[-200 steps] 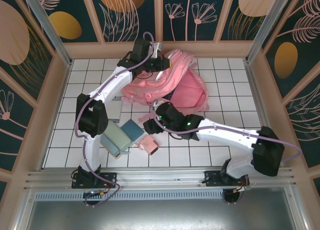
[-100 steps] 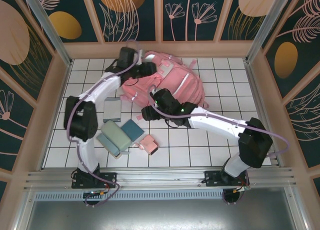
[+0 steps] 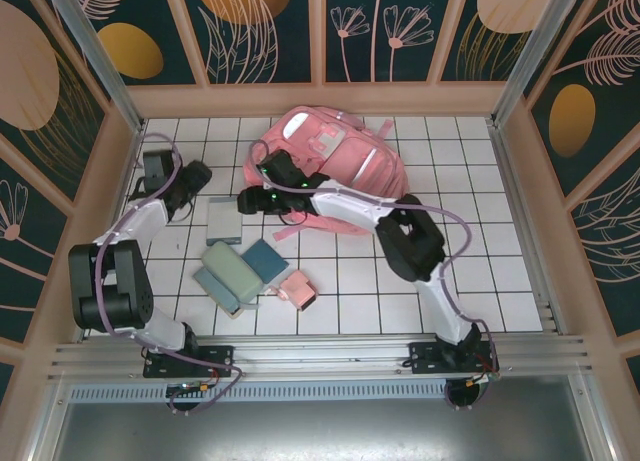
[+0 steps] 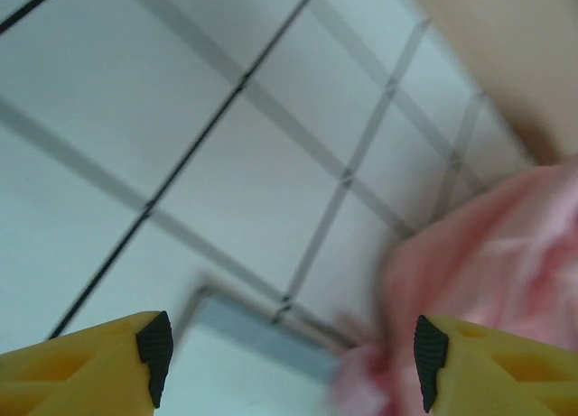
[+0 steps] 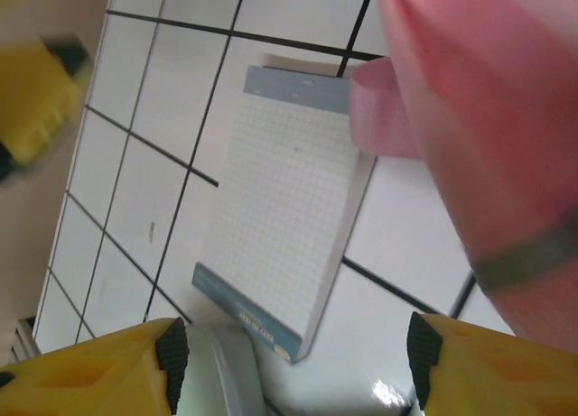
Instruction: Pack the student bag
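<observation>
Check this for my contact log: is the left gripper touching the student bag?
Apart. In the top external view the left gripper hangs over the tiled table, bare tiles showing between it and the student bag.

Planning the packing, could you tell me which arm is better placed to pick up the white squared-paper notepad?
Probably the right: its open jaws frame the white squared-paper notepad, lying beside the pink fabric backpack; the left arm's jaws catch just one corner.

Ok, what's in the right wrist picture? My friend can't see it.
A grid-paper notepad lies on the white tiled table, the pink student bag beside it, a strap end over its top corner. The right claw is open, holding nothing.
</observation>
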`<action>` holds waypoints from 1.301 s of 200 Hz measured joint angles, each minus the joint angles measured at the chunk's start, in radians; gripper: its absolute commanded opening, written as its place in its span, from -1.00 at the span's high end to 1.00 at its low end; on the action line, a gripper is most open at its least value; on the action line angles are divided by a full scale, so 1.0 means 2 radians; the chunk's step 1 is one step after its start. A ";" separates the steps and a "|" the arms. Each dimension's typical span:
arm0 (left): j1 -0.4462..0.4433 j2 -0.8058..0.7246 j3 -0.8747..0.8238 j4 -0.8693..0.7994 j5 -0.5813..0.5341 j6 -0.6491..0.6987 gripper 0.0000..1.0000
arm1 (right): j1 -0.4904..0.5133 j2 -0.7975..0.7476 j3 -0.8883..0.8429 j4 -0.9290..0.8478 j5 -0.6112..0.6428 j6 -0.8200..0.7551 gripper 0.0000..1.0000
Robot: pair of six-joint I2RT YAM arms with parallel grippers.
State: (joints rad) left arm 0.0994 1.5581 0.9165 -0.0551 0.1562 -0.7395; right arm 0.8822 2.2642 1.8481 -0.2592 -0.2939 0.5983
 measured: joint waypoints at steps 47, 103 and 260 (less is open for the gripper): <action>0.003 0.011 -0.064 0.017 0.019 -0.025 -0.44 | 0.013 0.099 0.136 -0.061 0.002 0.053 -0.24; 0.009 0.047 -0.089 0.087 0.077 -0.061 -0.34 | 0.026 0.137 0.156 -0.085 0.002 0.075 -0.24; 0.025 0.073 -0.109 0.183 0.133 -0.108 -0.25 | 0.008 0.154 0.162 -0.065 -0.049 0.130 0.89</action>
State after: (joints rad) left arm 0.1497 1.7050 0.6991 0.3103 0.4221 -0.9562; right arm 0.8978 2.5725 2.1719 -0.3897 -0.3912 0.8593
